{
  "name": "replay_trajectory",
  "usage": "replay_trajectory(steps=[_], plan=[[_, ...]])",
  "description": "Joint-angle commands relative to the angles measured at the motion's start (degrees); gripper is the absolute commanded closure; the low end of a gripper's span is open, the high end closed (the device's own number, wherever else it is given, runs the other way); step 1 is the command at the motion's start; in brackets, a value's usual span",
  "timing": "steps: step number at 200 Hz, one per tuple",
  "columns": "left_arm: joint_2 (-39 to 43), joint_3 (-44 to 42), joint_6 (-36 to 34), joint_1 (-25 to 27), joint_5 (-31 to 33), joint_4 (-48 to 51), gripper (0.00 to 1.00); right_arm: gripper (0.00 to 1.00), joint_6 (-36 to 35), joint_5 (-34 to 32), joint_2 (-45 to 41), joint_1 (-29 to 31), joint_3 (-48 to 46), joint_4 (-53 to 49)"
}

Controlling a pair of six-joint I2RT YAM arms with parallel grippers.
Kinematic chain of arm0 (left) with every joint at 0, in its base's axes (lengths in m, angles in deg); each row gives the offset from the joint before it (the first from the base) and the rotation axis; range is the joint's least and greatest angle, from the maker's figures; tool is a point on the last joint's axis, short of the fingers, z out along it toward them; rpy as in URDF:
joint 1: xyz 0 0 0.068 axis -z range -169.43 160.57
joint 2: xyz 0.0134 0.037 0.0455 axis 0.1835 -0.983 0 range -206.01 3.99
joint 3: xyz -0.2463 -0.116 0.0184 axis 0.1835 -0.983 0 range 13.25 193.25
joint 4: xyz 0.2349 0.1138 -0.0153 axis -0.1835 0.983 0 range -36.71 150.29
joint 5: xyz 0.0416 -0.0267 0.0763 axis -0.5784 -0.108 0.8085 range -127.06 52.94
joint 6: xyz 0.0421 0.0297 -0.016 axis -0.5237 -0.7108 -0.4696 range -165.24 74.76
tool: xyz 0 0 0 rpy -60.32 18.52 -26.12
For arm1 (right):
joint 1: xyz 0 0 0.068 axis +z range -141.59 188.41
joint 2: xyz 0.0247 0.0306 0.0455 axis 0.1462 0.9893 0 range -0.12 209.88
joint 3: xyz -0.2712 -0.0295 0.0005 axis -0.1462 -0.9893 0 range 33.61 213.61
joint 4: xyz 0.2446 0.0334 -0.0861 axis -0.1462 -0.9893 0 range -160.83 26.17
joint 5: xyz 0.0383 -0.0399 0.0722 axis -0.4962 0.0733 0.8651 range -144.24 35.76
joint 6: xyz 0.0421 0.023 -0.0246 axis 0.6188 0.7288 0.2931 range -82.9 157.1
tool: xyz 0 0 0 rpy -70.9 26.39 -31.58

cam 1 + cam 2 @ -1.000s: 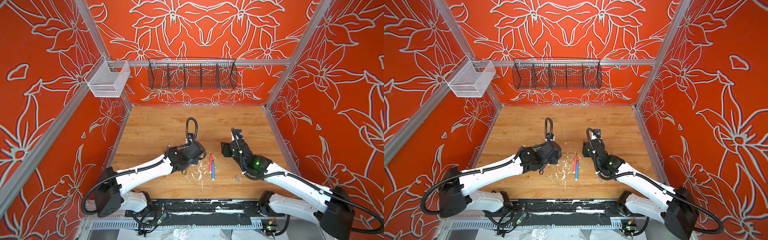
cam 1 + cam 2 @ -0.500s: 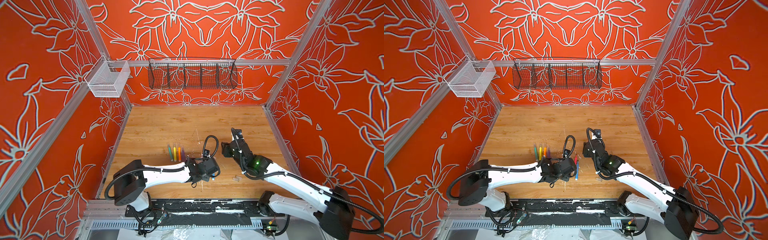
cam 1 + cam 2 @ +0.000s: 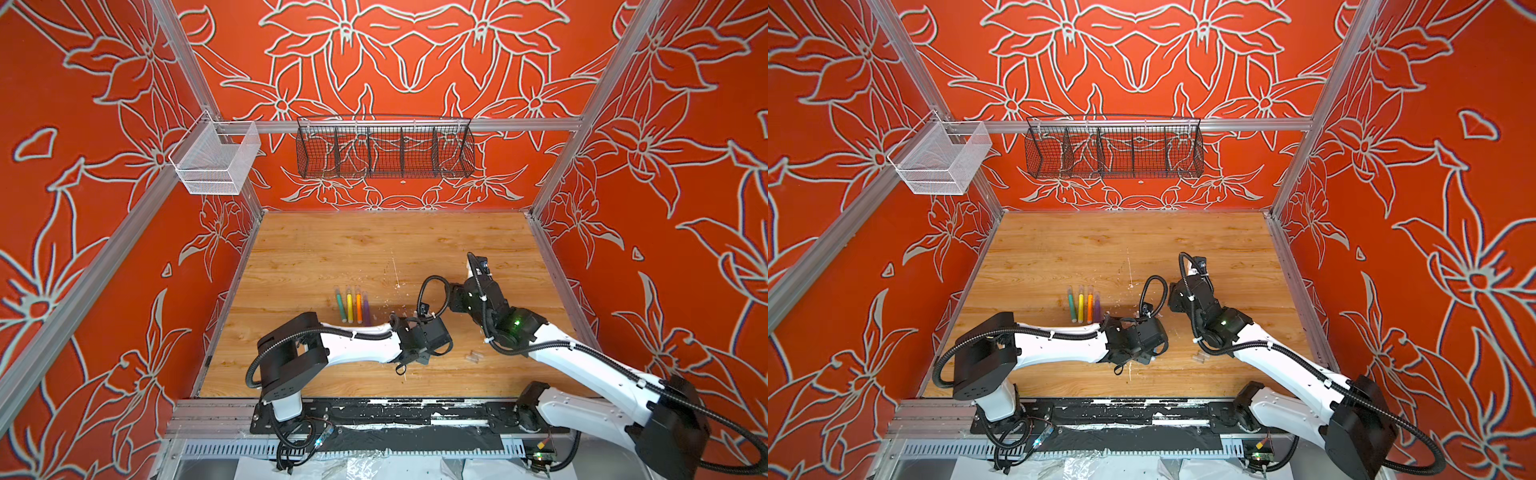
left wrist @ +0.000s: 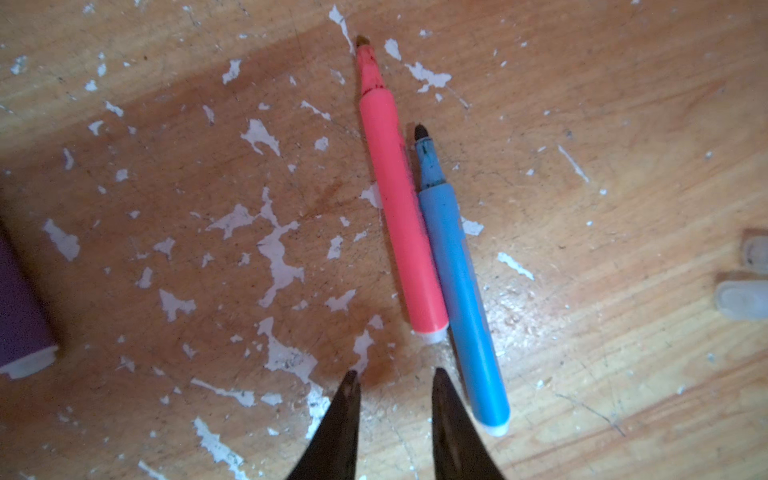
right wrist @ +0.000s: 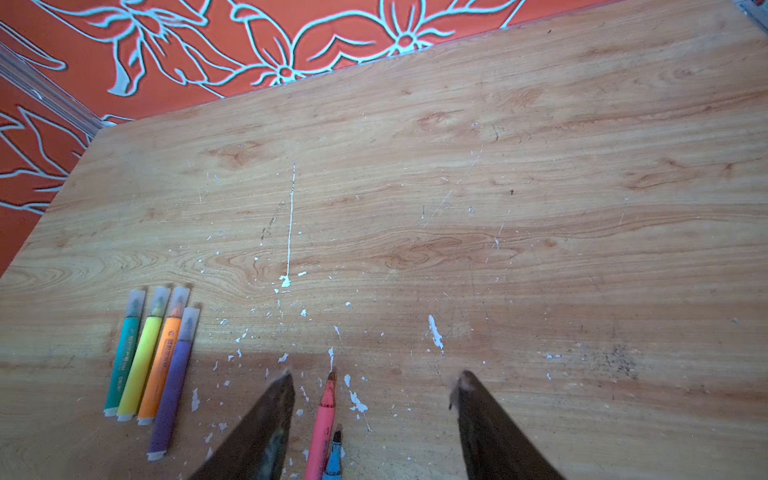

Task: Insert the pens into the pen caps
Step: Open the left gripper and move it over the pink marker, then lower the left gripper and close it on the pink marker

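Observation:
Four capped pens, green (image 3: 340,305), yellow (image 3: 349,305), orange (image 3: 358,306) and purple (image 3: 366,309), lie side by side left of the table's middle. A pink-red pen (image 4: 399,208) and a blue pen (image 4: 461,299) lie uncapped and touching; my left arm's wrist (image 3: 422,336) hides them in both top views. My left gripper (image 4: 395,374) hovers by their blunt ends, narrowly open, nothing between the jaws. Two clear pen caps (image 3: 473,356) lie to the right of it. My right gripper (image 5: 376,378) stands wide open above the pink-red pen's tip (image 5: 331,378).
A black wire basket (image 3: 384,147) hangs on the back wall and a white mesh basket (image 3: 216,162) on the left rail. White paint flecks (image 4: 274,249) dot the wooden table (image 3: 374,249) around the pens.
My left arm swung right and toward the front, uncovering the four capped pens and covering the pink-red and blue ones. Its jaws narrowed. The right arm stayed put.

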Motion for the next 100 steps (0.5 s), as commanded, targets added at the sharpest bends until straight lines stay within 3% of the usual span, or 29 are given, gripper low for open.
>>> replay_trajectory(steps=[1, 100], plan=[[-1.59, 1.72, 1.43, 0.38, 2.89, 2.55, 0.75, 0.36, 1.29, 0.89, 0.30, -0.57, 1.06, -0.82], [-4.81, 2.93, 1.53, -0.05, 3.98, 3.40, 0.75, 0.36, 1.62, 1.68, 1.06, -1.10, 1.26, -0.93]])
